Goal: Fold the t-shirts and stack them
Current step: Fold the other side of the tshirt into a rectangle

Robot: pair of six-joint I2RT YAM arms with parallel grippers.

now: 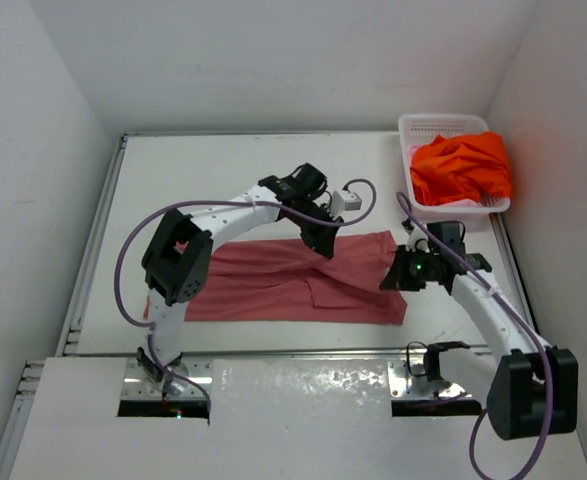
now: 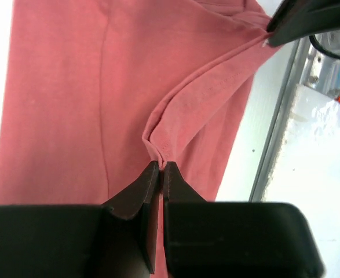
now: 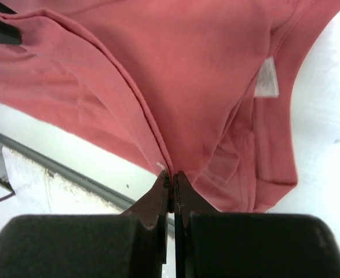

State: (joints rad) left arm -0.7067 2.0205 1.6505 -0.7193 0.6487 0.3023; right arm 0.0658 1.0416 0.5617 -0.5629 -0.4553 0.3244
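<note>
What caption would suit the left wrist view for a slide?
Left gripper shut on a pinched fold of the rose-red t-shirt above the white table.

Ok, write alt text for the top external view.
A rose-red t-shirt lies on a white table, pinched by the left gripper near its far edge and the right gripper at its right end. An orange t-shirt fills a white basket in the far right corner.

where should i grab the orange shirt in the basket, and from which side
Probably a raised fold on top of the orange shirt, coming straight down from above: it lies crumpled in a heap inside the white basket, whose walls block a sideways approach.
</note>
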